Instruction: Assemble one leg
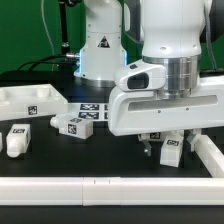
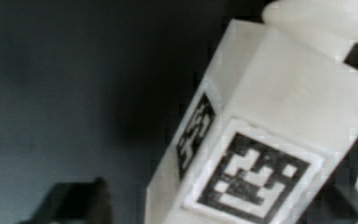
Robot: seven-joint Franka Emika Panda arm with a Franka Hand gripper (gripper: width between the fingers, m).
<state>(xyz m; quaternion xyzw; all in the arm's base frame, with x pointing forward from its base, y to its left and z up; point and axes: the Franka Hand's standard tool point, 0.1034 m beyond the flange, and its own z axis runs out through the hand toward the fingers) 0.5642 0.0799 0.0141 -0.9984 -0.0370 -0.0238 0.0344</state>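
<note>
A white leg (image 1: 172,153) with black-and-white marker tags lies on the black table at the exterior view's right, between the fingers of my gripper (image 1: 166,147). In the wrist view the leg (image 2: 274,110) fills the right half of the frame, slanted, with its stubby peg end (image 2: 318,20) far from the camera and a tag facing it. My gripper (image 2: 220,208) is open around the leg. One dark finger (image 2: 69,205) shows with a gap to the leg's side. The other finger shows on the leg's other side.
Two more legs (image 1: 17,140) (image 1: 75,125) lie at the exterior view's left. A large white square panel (image 1: 30,100) sits at the back left. The marker board (image 1: 92,108) lies in the middle. White rails (image 1: 100,186) (image 1: 207,152) border the front and right.
</note>
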